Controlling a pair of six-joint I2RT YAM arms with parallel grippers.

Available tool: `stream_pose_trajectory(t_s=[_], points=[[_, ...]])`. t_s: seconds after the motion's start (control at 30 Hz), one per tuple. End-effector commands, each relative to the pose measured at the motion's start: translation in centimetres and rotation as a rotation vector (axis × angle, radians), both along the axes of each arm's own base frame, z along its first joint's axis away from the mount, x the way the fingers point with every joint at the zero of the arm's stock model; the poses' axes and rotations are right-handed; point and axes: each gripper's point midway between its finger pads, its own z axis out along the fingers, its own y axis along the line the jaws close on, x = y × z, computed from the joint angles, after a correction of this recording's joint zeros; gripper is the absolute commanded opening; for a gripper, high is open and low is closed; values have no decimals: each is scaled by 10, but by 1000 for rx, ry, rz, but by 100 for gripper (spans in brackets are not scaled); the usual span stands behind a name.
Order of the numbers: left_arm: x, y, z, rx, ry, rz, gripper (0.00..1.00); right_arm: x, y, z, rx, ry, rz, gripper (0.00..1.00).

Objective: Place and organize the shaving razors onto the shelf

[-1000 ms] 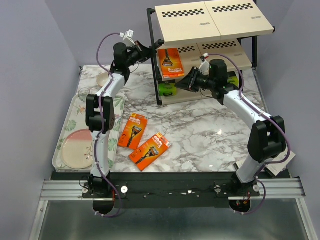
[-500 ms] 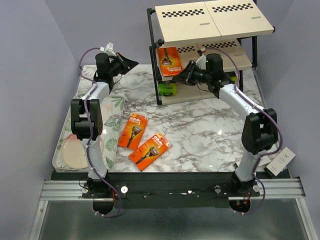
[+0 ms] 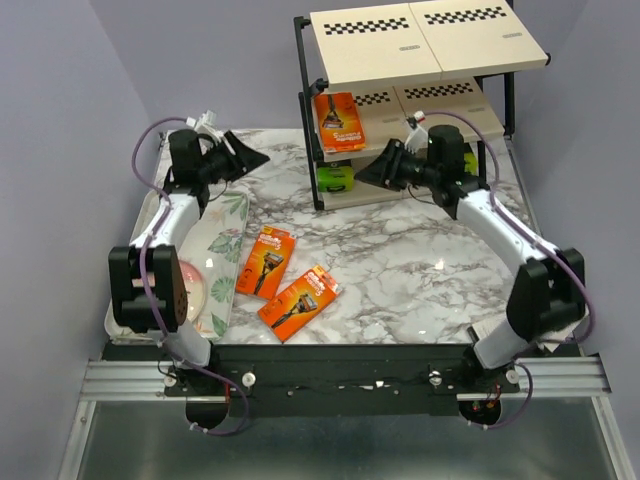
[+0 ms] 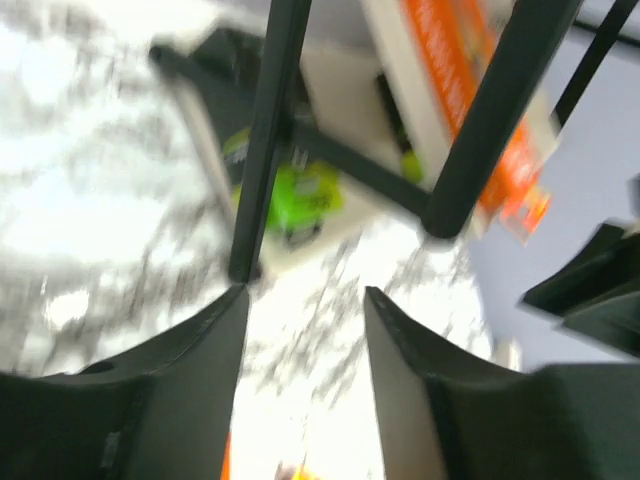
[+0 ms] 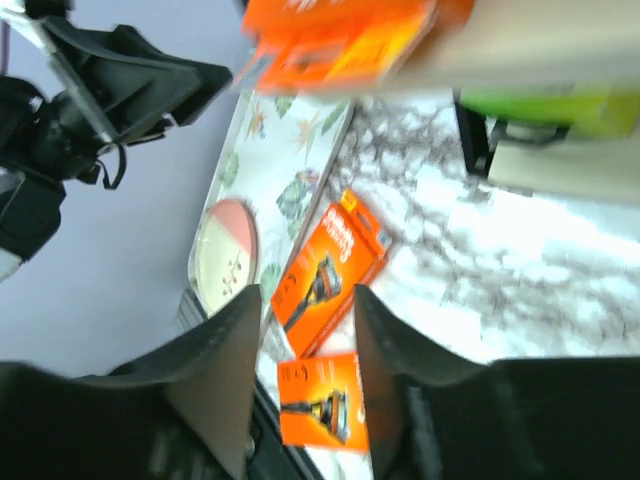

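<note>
Top external view, Ana asking: why are both arms up by the shelf (image 3: 420,40) while the far loose pack (image 3: 265,262) and the near loose pack (image 3: 300,302), both orange, lie on the counter (image 3: 420,270)?

Ben: I'd judge they are between trips. The left jaws, at the end of the left arm (image 3: 175,215), hang over the far left of the counter, short of the shelf's front post. The left wrist view shows them spread with nothing between them. The right jaws, on the right arm (image 3: 490,215), face the bottom tier. They are also spread and empty in the right wrist view.

Ana: What is shelved so far?

Ben: The shelved orange pack (image 3: 338,122) lies flat at the left end of the middle tier. The black-and-lime pack (image 3: 335,178) sits below it on the bottom tier. One colour to a tier looks like the plan, though that is a guess.

Ana: And the loose two?

Ben: They lie flat and face up, just beside each other near the floral tray (image 3: 232,215), well apart from the shelf. I cannot tell whether their corners touch. Their long edges are free on the open marble, so a pinch across the narrow width should work, and the left arm is nearer. The shelved orange pack may overhang its board, but the wrist views are too blurred to be sure.
</note>
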Motion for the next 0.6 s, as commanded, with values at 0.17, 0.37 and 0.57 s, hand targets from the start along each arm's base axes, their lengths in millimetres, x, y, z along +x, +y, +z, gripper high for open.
stream_pose_trajectory(t_s=[0.17, 0.37, 0.57], points=[[-176, -29, -106, 219, 352, -321, 61, -128, -24, -93, -114, 114, 195, 70], [-221, -41, -121, 159, 379, -323, 97, -148, -12, -140, -137, 195, 264, 70], [-236, -38, -120, 104, 348, -294, 99, -168, 11, -180, -207, 295, 406, 68]])
